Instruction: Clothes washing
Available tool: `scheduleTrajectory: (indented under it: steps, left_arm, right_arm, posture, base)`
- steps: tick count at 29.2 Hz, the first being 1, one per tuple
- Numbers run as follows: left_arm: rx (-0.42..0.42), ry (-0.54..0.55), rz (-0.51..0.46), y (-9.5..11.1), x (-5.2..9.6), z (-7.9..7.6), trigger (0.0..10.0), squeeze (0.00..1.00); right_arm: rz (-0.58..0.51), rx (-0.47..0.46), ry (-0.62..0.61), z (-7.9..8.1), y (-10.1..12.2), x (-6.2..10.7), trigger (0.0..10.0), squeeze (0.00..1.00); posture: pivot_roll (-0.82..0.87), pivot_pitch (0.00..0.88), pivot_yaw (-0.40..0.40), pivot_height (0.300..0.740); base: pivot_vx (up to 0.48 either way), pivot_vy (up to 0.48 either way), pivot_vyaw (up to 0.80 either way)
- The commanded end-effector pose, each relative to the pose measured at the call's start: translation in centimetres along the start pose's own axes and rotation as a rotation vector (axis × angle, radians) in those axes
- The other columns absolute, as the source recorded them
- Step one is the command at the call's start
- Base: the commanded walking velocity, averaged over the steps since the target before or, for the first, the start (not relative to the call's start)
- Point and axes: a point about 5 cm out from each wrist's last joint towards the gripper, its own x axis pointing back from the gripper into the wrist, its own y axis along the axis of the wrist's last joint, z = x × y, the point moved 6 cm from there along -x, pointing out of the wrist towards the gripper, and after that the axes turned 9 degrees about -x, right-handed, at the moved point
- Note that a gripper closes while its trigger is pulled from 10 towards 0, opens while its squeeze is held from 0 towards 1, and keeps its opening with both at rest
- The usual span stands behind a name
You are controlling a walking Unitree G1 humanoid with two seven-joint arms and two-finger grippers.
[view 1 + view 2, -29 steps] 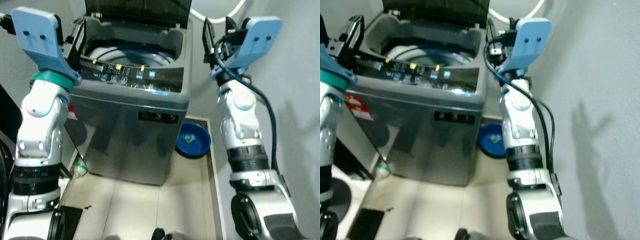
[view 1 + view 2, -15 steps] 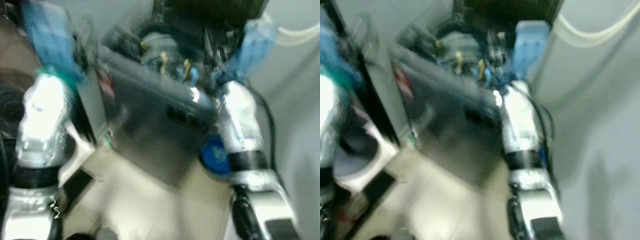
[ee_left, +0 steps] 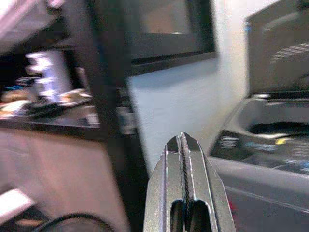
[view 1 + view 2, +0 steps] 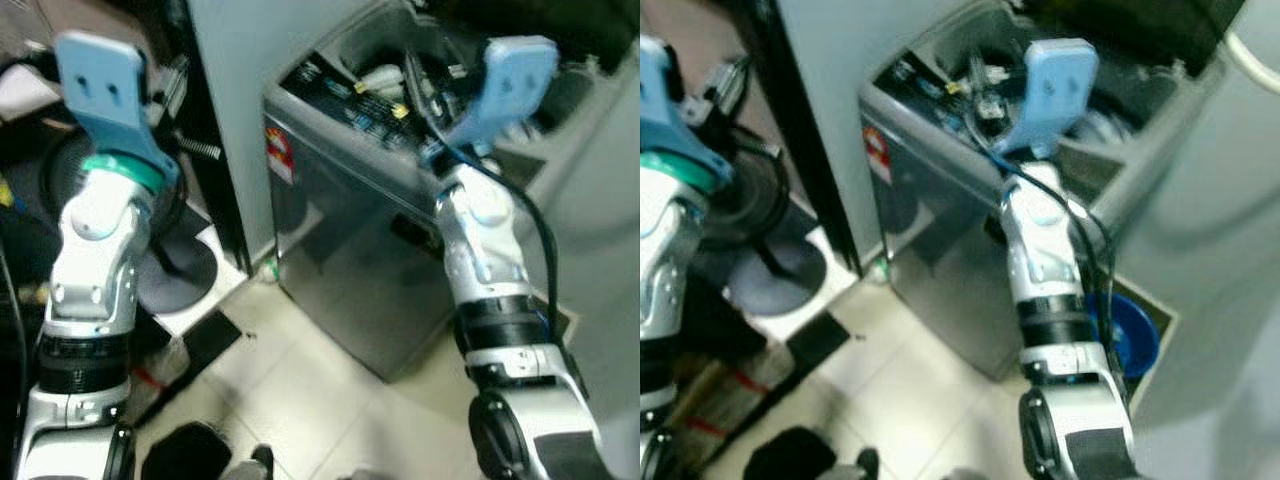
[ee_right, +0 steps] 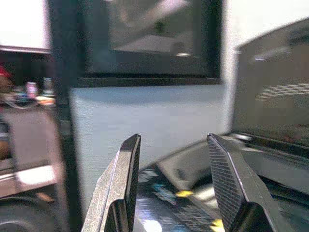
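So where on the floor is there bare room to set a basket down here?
Bare pale tile lies in front of the washing machine, between it and the black mat. Left of that is crowded: a fan base and cables. The blue basin fills the gap beside the machine.

We see washing machine: top-loading, grey metallic body, standing upright on pale tiled floor beside grey wall. Lid raised, dark, standing up at rear. Control panel dark strip along front top edge, with small yellow and blue markings. Red-and-white sticker on upper front corner. Tub opening behind panel, pale rim visible; contents too blurred for us to tell. Front face glossy, carrying dim reflections.
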Motion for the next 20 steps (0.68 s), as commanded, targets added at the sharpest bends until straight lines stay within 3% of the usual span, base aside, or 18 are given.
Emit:
scheduleTrajectory:
  steps: [1, 20]
  left_arm:
    - [-0.009, 0.001, 0.014, -0.3, 0.04, 0.05, 10.0, 0.0]
    - [-0.019, 0.008, 0.013, -0.21, -0.08, 0.22, 10.0, 0.0]
  right_arm:
    - [0.009, -0.001, 0.002, 0.12, -0.24, 0.03, 10.0, 0.0]
    - [0.01, -0.008, 0.013, 0.36, -0.26, -0.07, 10.0, 0.0]
  posture:
    - [0.13, 0.061, -0.01, 0.74]
    - [0.13, 0.05, -0.011, 0.74]
  base:
    - [0.0, 0.0, 0.8]
    - [0.0, 0.0, 0.8]
